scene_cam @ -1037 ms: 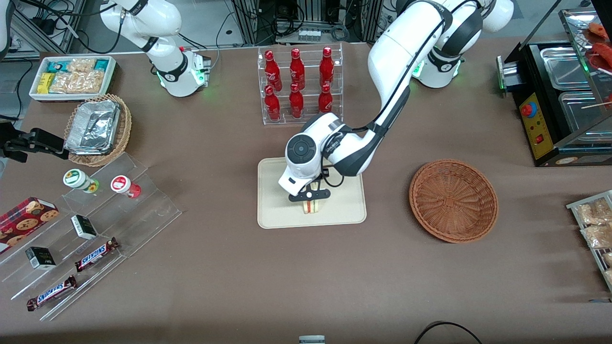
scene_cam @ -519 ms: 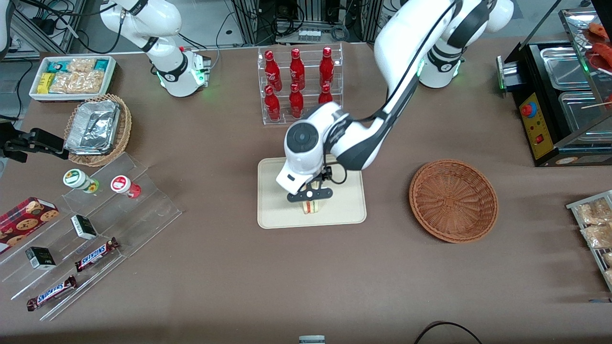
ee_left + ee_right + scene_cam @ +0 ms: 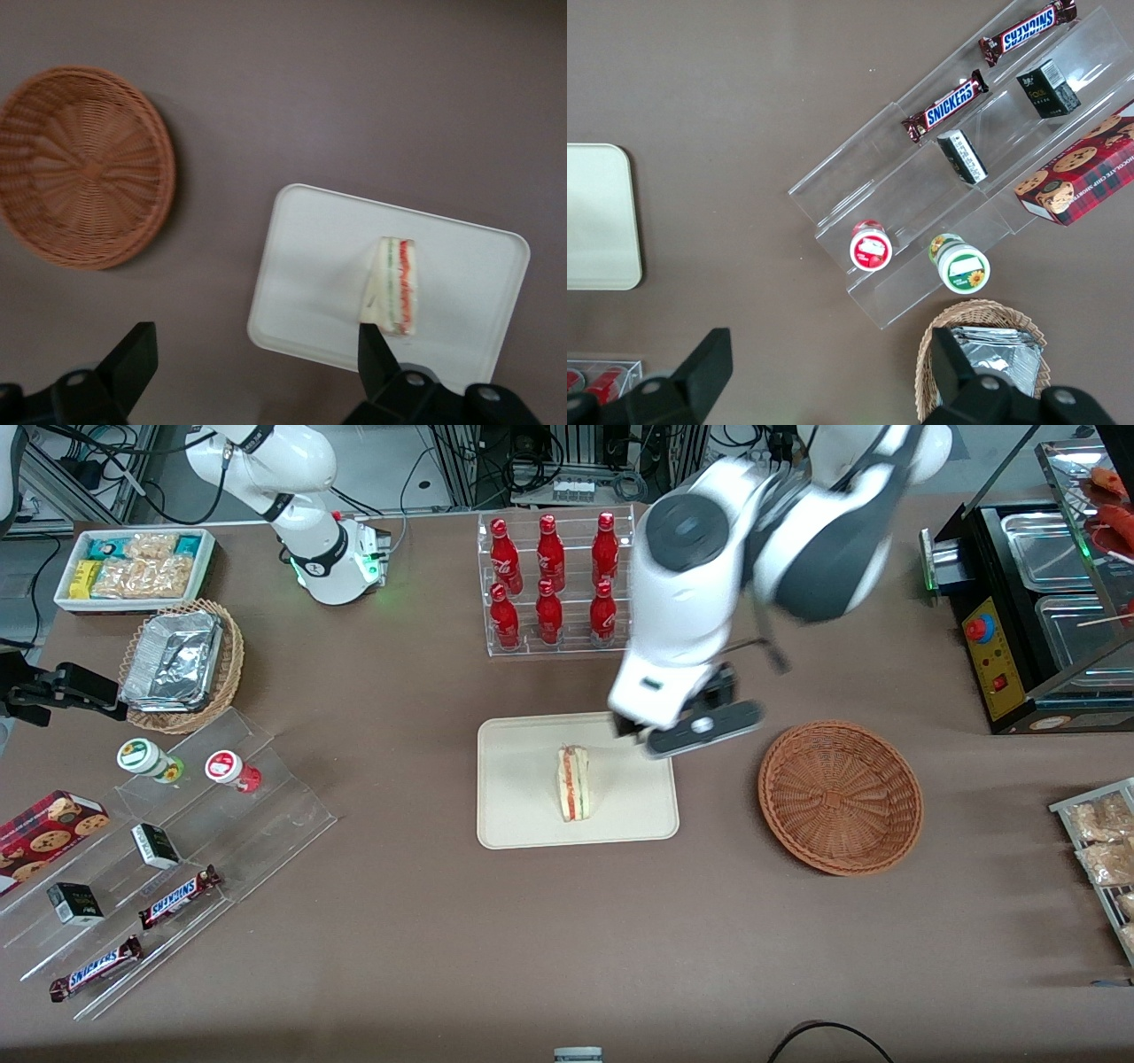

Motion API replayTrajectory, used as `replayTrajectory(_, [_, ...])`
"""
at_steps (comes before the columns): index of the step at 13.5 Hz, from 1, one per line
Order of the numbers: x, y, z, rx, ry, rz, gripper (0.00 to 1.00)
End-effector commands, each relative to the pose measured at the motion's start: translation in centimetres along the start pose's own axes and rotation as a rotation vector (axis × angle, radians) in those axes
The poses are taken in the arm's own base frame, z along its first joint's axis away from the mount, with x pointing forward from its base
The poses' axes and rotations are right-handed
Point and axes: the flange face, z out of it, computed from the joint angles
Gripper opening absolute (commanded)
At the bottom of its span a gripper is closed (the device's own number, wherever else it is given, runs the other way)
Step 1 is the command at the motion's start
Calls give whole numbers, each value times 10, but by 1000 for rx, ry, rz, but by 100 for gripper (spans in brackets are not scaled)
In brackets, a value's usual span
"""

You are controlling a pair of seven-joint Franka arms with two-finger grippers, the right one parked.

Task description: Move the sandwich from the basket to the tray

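The sandwich lies on the cream tray, its red and green filling edge showing. It also shows in the left wrist view on the tray. The reddish-brown basket is empty and stands beside the tray toward the working arm's end; the left wrist view shows it too. My left gripper is open and empty, raised high above the table between tray and basket; its fingers stand wide apart.
A clear rack of red bottles stands farther from the front camera than the tray. A black food warmer is at the working arm's end. A tan basket with foil containers and acrylic snack shelves lie toward the parked arm's end.
My gripper let go of the sandwich, rose from the tray and moved toward the basket. The sandwich stays on the tray, now fully in view.
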Motion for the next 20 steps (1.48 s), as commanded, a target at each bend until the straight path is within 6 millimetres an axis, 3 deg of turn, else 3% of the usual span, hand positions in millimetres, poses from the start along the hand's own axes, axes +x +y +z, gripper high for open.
replayTrajectory(1, [10,-68,-38,4,-26,39,100])
replayTrajectory(4, [36,-131,-55,3,-54,79,100])
replayTrajectory(9, [72,-209,-47,8,-103,159,100])
replayTrajectory(13, [83,-254,-51,-4,-114,202,100])
replayTrajectory(15, [84,-266,-55,-12,-112,206,100])
replayTrajectory(16, [93,-284,-50,-12,-120,169,100])
replayTrajectory(18, [96,-289,-48,-49,-133,179,100])
replayTrajectory(19, [102,-300,-46,-56,-138,161,100])
replayTrajectory(20, [99,-295,-47,-66,-144,187,100])
